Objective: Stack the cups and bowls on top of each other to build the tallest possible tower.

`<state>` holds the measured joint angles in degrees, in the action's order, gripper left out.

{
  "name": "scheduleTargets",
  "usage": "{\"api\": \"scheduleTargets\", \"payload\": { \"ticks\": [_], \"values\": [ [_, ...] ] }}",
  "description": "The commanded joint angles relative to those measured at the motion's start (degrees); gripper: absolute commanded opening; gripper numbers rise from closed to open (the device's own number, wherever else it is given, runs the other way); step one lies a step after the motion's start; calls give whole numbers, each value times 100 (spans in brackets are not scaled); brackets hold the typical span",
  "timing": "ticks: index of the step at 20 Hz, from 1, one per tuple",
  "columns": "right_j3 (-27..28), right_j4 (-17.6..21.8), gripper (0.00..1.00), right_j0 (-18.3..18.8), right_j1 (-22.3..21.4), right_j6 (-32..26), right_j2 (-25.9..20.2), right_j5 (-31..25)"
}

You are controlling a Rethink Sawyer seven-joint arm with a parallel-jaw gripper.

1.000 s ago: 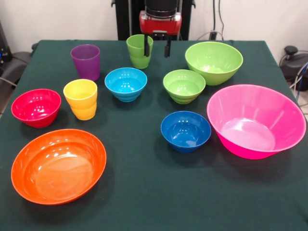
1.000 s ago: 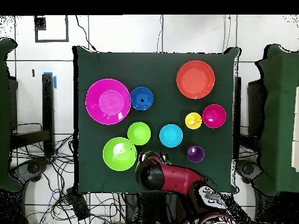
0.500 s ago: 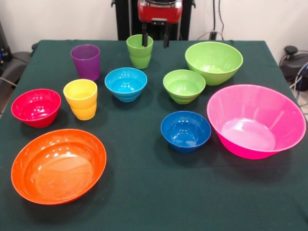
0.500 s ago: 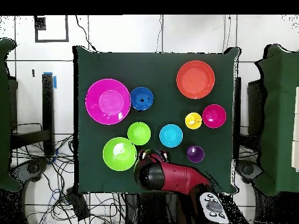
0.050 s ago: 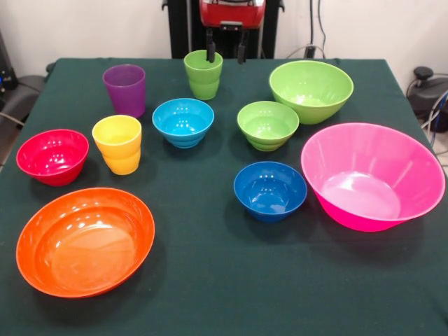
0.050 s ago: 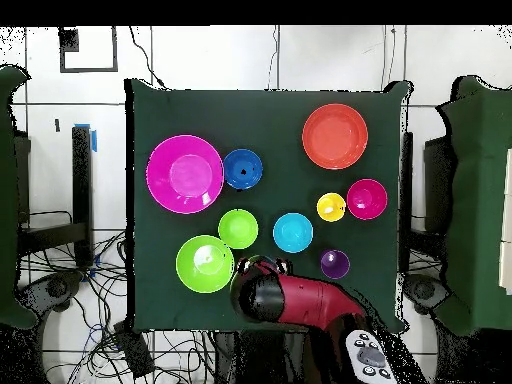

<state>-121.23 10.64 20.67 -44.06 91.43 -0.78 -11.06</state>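
Gripper: hangs above the table's far edge, its two dark fingers spread apart and empty; one fingertip sits in front of the lime green cup's rim, the other just beside the cup.
Lime green cup: upright near the middle of the far edge; hidden under the arm in the overhead view.
Purple cup: upright, toward the far left corner in the front view.
Yellow cup: upright, between the red bowl and the light blue bowl.
Red bowl: close to the left edge.
Orange bowl: near the front left corner, wide and shallow.
Light blue bowl: around the table's middle, toward the far side.
Small lime green bowl: beside the light blue bowl, apart from it.
Medium lime green bowl: toward the far right corner.
Dark blue bowl: just beside the pink bowl.
Pink bowl: at the right edge.
Stacking: every cup and bowl stands alone on the dark green table.
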Motion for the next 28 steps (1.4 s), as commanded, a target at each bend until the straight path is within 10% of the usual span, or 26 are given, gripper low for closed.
{"api": "scheduleTargets", "payload": {
  "ticks": [1, 28],
  "values": [
    [567, -127, 100, 74, 163, 418, -652, -576],
    [1585, -198, 100, 176, 269, 219, -1013, -1634]
  ]
}}
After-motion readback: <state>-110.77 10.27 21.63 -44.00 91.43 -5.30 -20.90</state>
